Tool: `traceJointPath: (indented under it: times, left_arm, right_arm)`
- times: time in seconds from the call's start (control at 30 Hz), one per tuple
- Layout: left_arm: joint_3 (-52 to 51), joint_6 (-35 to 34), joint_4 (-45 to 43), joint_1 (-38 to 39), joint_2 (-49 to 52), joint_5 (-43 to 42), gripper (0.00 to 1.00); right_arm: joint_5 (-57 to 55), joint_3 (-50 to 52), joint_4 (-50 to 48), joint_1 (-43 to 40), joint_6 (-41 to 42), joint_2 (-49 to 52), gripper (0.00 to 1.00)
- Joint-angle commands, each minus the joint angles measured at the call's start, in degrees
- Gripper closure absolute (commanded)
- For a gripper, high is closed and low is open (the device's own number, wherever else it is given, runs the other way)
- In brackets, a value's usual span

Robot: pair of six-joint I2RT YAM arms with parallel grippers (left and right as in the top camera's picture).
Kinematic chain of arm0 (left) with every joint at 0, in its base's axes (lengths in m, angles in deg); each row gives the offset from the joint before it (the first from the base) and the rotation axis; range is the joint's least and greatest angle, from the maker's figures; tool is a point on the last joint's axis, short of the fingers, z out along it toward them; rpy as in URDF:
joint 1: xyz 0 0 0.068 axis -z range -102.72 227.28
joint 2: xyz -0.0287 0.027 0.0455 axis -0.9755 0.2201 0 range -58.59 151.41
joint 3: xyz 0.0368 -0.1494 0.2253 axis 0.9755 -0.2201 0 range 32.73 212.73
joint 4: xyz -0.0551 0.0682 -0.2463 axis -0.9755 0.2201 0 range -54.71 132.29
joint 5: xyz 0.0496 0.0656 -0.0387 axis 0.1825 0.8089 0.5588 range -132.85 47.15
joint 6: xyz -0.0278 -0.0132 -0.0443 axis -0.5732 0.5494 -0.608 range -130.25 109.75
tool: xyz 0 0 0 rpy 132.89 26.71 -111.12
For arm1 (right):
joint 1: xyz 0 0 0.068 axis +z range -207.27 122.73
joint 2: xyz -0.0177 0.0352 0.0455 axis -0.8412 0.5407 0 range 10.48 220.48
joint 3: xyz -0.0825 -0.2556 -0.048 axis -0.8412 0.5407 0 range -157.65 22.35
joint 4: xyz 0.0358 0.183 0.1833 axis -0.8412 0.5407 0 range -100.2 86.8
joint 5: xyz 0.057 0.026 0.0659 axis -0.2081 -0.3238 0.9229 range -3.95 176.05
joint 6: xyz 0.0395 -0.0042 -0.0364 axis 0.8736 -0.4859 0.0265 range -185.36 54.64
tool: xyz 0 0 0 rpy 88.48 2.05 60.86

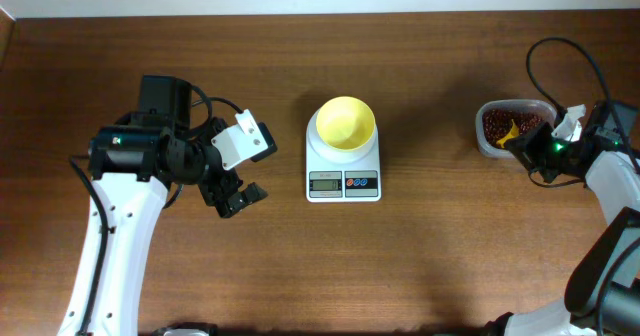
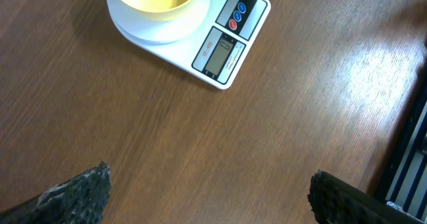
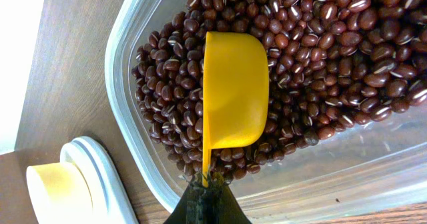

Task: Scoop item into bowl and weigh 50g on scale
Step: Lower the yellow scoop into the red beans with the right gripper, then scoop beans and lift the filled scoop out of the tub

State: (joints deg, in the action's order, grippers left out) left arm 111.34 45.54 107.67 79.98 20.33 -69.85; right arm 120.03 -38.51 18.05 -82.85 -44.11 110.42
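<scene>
**Right tool** (image 3: 203,201): closed tight on the handle of the yellow scoop (image 3: 235,91). You hold the cup down among the beans (image 3: 320,57), inside the clear container (image 3: 123,57) at the right end of the surface (image 1: 450,266). The cup turns its outer side to the wrist camera, so you cannot tell whether it has taken up a load.

**Left tool** (image 1: 238,192): jaws fully apart, holding nothing, hanging over bare wood well left of the scale. In its wrist view the fingertips (image 2: 80,191) frame only surface.

**Beans:** every one you can see lies in the container. None show on the surface and none in the bowl.

**Bowl** (image 1: 345,123): pale yellow, upright, seated on the platform of the scale (image 1: 343,184) at mid-surface, with its interior bare.

**Scale:** white, with the display and buttons on the edge nearer the arms. The reading is too small to make out.

**Status (a judgement):** you appear to be at the first scoop.
- **Done:** the bowl is on the scale, and the scoop is gripped and in the heap.
- **Left:** raise a load, carry it across to the bowl and tip it in. Then repeat or trim until the display gives the target weight.
</scene>
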Motion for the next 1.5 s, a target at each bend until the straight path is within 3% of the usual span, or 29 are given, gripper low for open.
traceJointPath:
  times: [0.0,0.27,0.73,1.47]
  left_arm:
    - [0.94,0.90,-0.07,0.02,-0.79,-1.03,0.01]
    - [0.94,0.90,-0.07,0.02,-0.79,-1.03,0.01]
    - [0.94,0.90,-0.07,0.02,-0.79,-1.03,0.01]
    - [0.94,0.90,-0.07,0.02,-0.79,-1.05,0.01]
  right_arm:
    - [-3.02,2.64,1.51,0.44,0.63,3.80,0.96]
    - [7.89,2.64,1.33,-6.36,-4.96,3.72,0.96]
    - [14.49,2.62,1.11,-10.95,-12.46,3.72,0.96]
    - [23.89,2.62,-1.49,-12.44,-13.53,3.72,0.96]
